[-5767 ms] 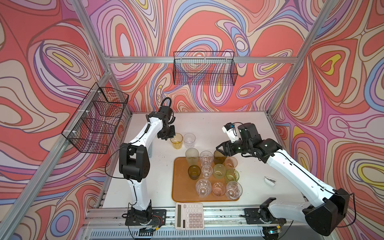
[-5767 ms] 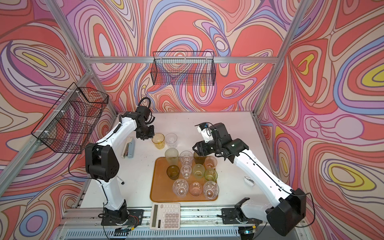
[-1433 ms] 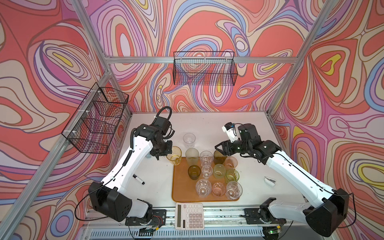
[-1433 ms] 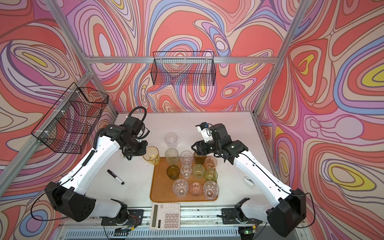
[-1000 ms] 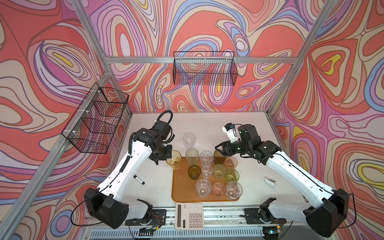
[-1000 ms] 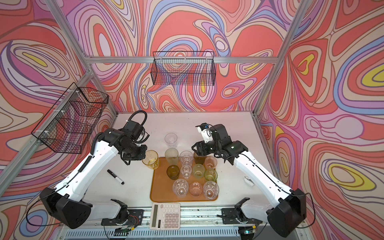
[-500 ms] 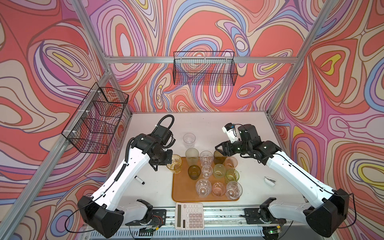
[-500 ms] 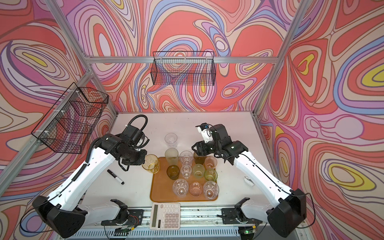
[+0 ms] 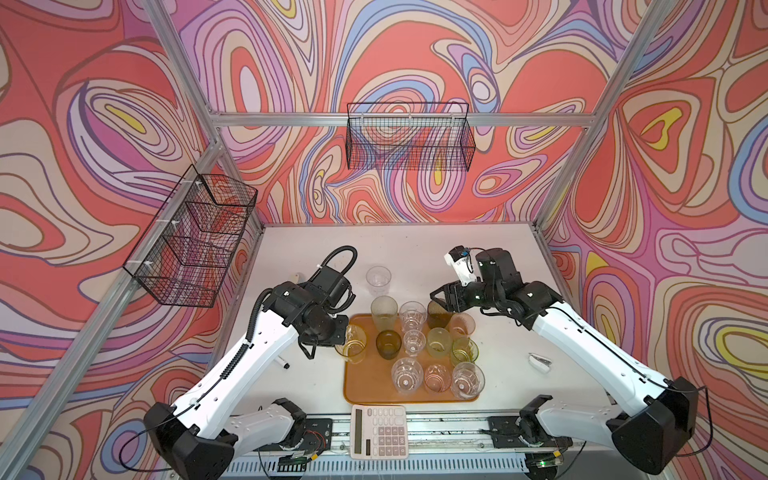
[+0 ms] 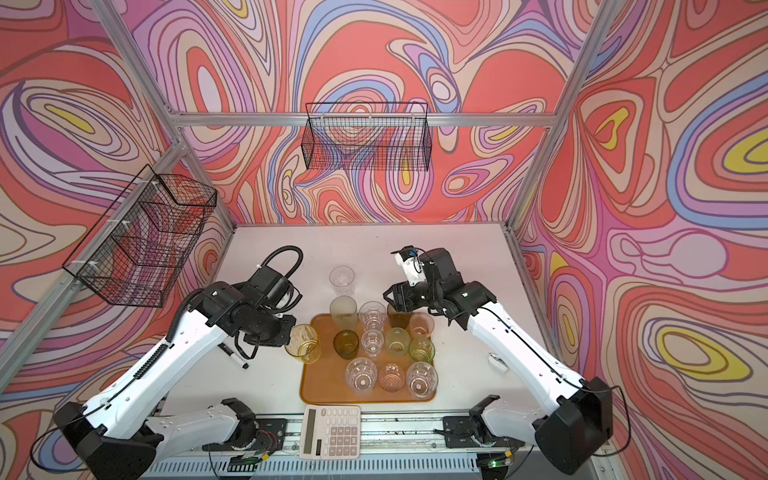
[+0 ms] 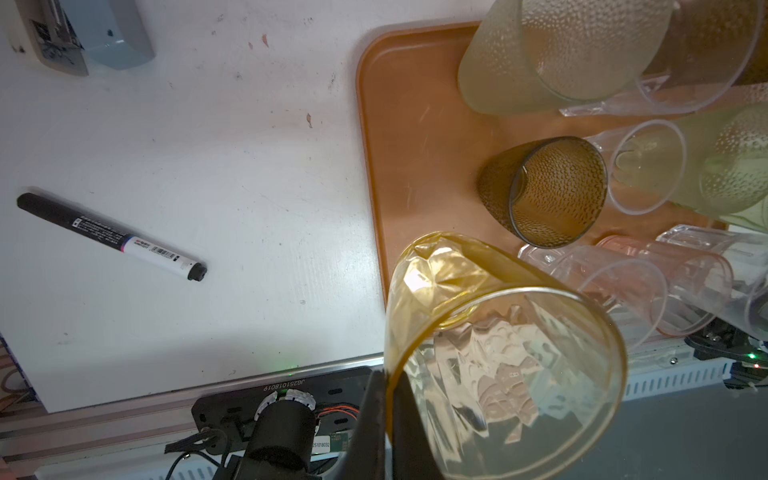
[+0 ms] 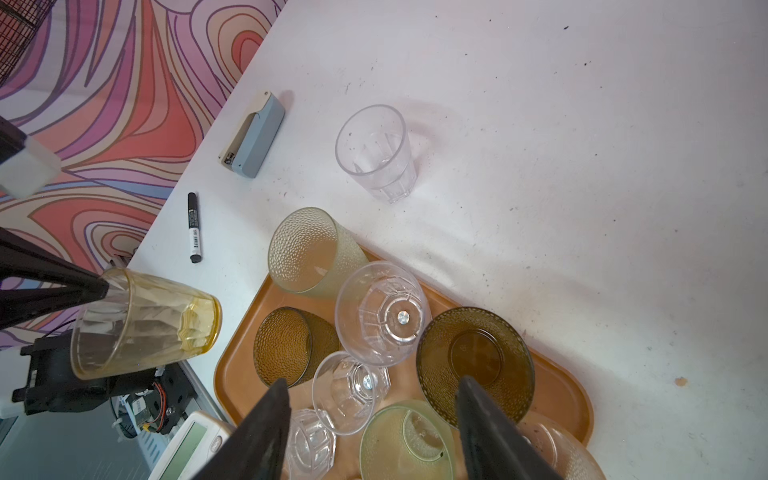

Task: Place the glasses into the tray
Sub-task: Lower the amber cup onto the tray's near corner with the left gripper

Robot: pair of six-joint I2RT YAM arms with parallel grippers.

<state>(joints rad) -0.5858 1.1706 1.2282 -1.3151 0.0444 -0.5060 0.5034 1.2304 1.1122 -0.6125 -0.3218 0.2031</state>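
Glass (image 9: 352, 341), amber, is pinched at its rim in left gripper (image 9: 340, 338) at tray's (image 9: 368, 390) left edge. Other glasses (image 9: 436, 378) crowd tray; clear one (image 9: 378, 277) stands on table (image 9: 415, 249) behind. Right gripper (image 9: 437, 297), jaws apart, hovers over tray's far side.

Calculator (image 9: 379, 431), black marker (image 11: 112, 237) and grey stapler (image 12: 253, 135) lie on the table (image 9: 415, 249).

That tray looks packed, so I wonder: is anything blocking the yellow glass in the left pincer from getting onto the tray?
Nothing visible does. The amber glass, held by the left pincer, is at the tray's left edge, where the floor is bare; the nearest neighbour, the olive-brown glass, stands apart, further in.
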